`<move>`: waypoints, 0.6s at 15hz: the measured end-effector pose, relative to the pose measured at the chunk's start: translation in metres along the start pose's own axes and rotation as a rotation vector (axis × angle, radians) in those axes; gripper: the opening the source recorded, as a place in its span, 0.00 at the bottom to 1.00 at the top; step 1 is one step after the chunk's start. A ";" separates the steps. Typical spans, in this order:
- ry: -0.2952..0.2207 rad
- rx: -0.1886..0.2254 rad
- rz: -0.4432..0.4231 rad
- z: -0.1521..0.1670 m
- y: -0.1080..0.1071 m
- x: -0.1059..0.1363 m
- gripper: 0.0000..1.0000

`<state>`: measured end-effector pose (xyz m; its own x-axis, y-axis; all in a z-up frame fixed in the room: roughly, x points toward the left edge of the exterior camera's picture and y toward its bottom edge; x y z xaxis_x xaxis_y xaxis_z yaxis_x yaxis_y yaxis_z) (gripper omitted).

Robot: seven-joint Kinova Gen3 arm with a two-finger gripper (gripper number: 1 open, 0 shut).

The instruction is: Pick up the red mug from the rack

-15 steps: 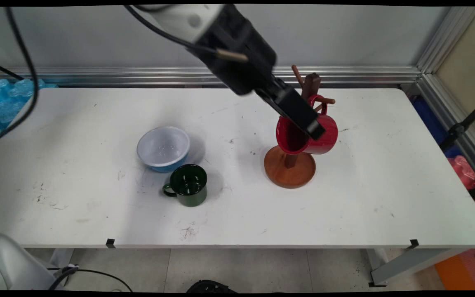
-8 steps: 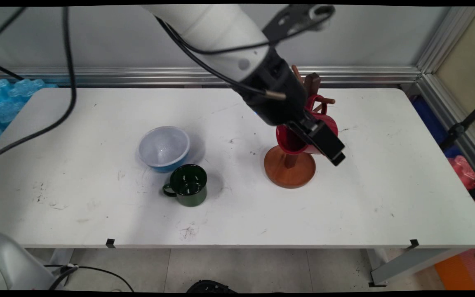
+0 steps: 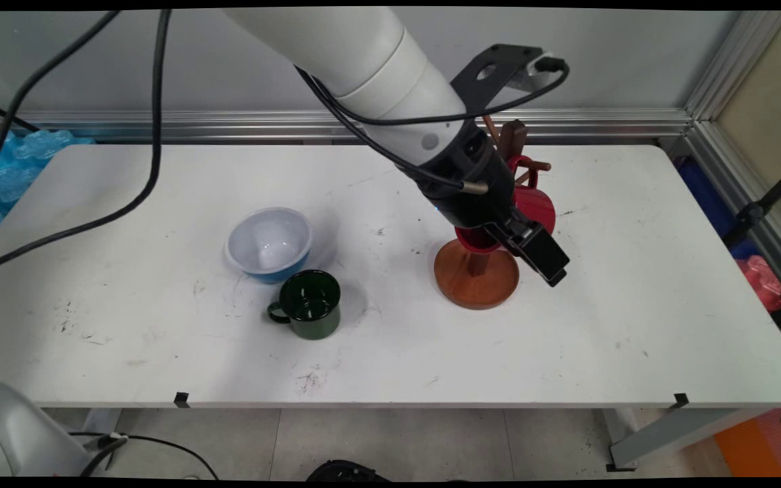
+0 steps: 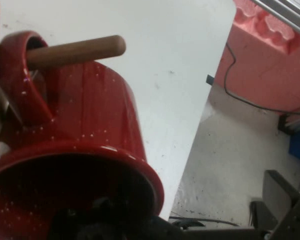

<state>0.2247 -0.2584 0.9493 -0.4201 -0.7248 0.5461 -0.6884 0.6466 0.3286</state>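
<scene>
A red mug [image 3: 541, 204] hangs by its handle on a peg of the wooden mug tree [image 3: 476, 285] right of the table's middle. My gripper [image 3: 534, 249] sits low against the mug's mouth, and the wrist hides most of the mug. In the hand view the red mug [image 4: 90, 120] fills the left side, its handle looped over the wooden peg [image 4: 75, 51]. The gripper [image 4: 185, 225] is open. One finger [image 4: 282, 210] stands well outside the mug's wall. A dark shape that may be the other finger lies inside the mug's mouth.
A dark green mug [image 3: 310, 306] stands upright left of the middle, with a white-and-blue bowl [image 3: 268, 244] just behind it. The table's right edge [image 4: 200, 110] and the floor lie beyond the red mug. Black cables hang over the table's left part.
The arm has come down and to the right. The gripper has slid from in front of the red mug to its lower right rim. The mug still hangs on its peg.
</scene>
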 end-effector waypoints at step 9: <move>0.020 0.035 0.010 0.011 -0.004 0.004 0.00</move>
<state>0.2193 -0.2669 0.9414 -0.4153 -0.7136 0.5642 -0.7046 0.6446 0.2966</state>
